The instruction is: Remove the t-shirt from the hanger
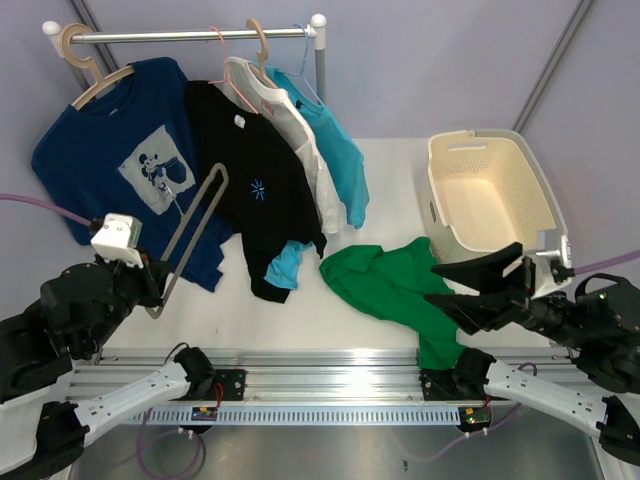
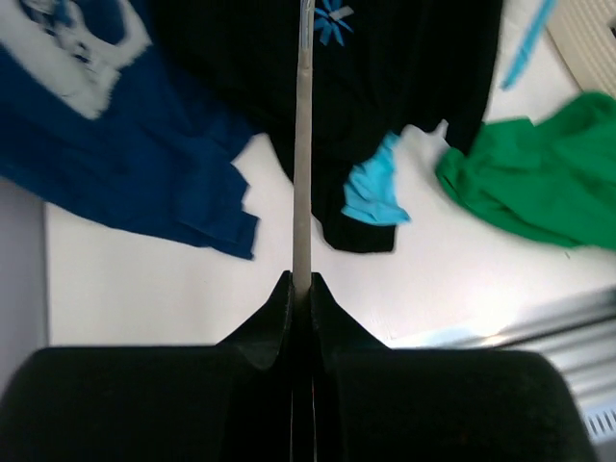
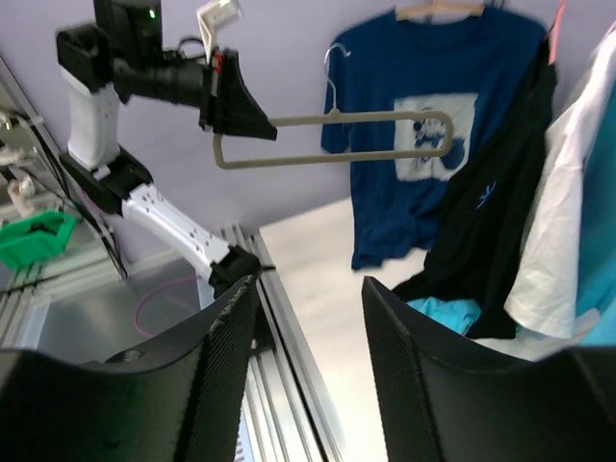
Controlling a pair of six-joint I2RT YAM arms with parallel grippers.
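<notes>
White table (image 1: 290,310) lay under purple-grey walls, with a rail (image 1: 190,35) across the top of the overhead view. From it hung a blue tee (image 1: 110,150), a black shirt (image 1: 260,200), a white shirt (image 1: 300,140) and a turquoise shirt (image 1: 335,150), their hems spilling onto the table. A cream basket (image 1: 478,137) stood at the right.

The t-shirt (image 1: 385,280) lay crumpled on the table at centre right, just left of the basket. One end drooped over the near edge. It was well apart from the hanger (image 1: 203,232), which carried nothing.

The left gripper (image 1: 155,285) at the lower left had its fingers pressed together on one corner of the hanger. The frame slanted up over the blue tee's hem towards the black shirt.

The right gripper (image 1: 432,283) hung with its fingers spread at the t-shirt's right edge, holding nothing.

In the left wrist view the hanger's bar (image 2: 302,144) ran straight up from the pinching fingertips. The right wrist view showed the hanger (image 3: 346,118) level in front of the blue tee.
</notes>
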